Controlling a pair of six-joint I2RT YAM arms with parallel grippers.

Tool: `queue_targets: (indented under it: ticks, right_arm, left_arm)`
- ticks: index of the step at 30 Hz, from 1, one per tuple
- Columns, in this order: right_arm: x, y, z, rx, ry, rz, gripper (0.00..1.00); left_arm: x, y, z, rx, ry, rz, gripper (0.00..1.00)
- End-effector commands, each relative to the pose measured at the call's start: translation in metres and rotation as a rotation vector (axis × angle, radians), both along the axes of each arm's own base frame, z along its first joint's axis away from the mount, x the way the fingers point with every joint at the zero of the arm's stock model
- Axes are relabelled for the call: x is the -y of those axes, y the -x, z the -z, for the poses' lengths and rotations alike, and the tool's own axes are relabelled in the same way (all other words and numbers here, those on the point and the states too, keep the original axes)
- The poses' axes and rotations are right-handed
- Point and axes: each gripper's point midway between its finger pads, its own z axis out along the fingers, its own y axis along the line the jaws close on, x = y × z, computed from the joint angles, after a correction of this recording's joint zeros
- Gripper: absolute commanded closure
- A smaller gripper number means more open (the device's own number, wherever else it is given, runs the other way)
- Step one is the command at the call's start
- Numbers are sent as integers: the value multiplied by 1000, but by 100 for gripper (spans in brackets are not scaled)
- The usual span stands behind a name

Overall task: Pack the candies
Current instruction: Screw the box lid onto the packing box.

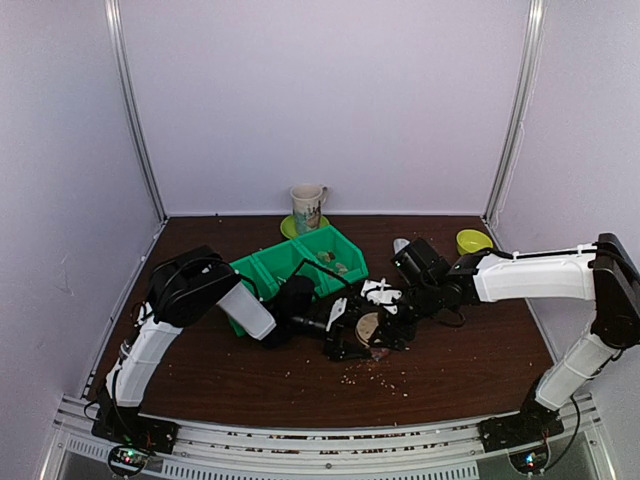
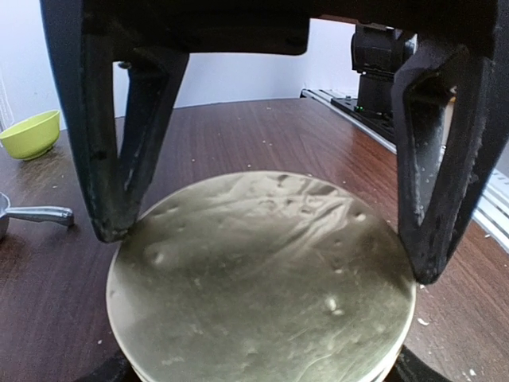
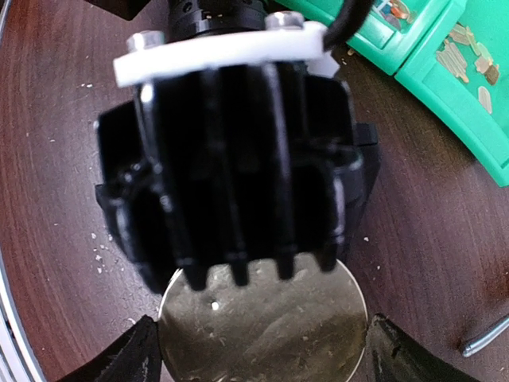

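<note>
A round tan lid (image 1: 368, 327) sits at the table's middle, with both grippers meeting over it. My left gripper (image 2: 269, 255) spans the lid (image 2: 262, 294), its two black fingertips (image 2: 111, 227) pressed against opposite sides of the rim. My right gripper (image 3: 262, 354) straddles the same lid (image 3: 262, 326) from the other side, a fingertip (image 3: 131, 354) tight against each edge. The left gripper's black body hides only a small part of the lid's far edge in the right wrist view. Tiny loose candies (image 1: 385, 378) lie scattered on the brown table in front of the lid. What is under the lid is hidden.
Green bins (image 1: 300, 262) holding small pieces (image 3: 461, 48) stand behind the grippers. A mug (image 1: 308, 207) on a green saucer is at the back wall. A yellow-green bowl (image 1: 473, 241) and a metal scoop (image 2: 32, 213) lie at the back right.
</note>
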Motion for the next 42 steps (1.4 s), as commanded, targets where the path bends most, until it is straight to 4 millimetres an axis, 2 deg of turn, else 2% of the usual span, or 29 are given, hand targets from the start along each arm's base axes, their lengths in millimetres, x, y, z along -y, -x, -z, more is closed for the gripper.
queue_targets:
  ticks: [1, 9, 13, 18, 24, 30, 35, 42]
  right_arm:
    - [-1, -9, -14, 37, -39, 83, 15]
    - [0, -28, -19, 34, -83, 275, 15]
    - [-1, -35, -13, 8, -106, 372, 14]
    - [0, -44, -7, -9, -111, 480, 13]
    - [0, -52, -11, -11, -144, 574, 11]
    - [-2, -48, -17, -9, -164, 570, 7]
    - [6, -38, -28, 15, -174, 527, 0]
    - [28, -24, -39, 130, -80, 308, 1]
  left_arm:
    - [-2, -12, 30, -50, -97, -92, 33]
    - [0, -32, 36, -42, -136, -200, 32]
    - [1, -40, 37, -46, -151, -241, 32]
    - [0, -46, 40, -43, -166, -277, 32]
    - [0, -50, 42, -36, -183, -297, 32]
    - [0, -51, 44, -35, -188, -301, 32]
    - [-1, -48, 43, -34, -185, -289, 32]
    - [-1, -26, 37, -43, -144, -166, 31]
